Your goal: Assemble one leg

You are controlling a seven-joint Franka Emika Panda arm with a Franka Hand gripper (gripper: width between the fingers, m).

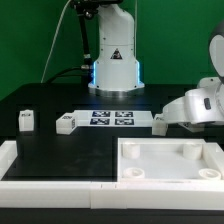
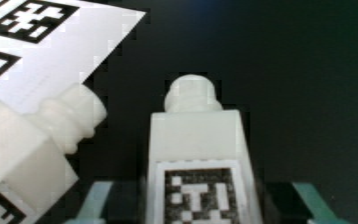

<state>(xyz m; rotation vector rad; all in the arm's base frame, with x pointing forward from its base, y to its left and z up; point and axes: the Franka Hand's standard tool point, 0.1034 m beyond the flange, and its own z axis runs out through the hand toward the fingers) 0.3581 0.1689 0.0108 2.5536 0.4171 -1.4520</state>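
The small white plastic block-shaped leg (image 2: 201, 140) has its long axis running straight out from the two-finger gripper (image 2: 202, 205), with the rounded stud end pointing away. The fingers flank it and clamp it.

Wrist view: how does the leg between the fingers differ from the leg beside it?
The central leg lines up with the camera; the neighbour leg lies skewed to it. The central leg shows its tag face-on; the neighbour leg's tag barely shows. The fingers flank the central leg; the neighbour leg lies free by the marker board. Both are white blocks with a rounded peg end.
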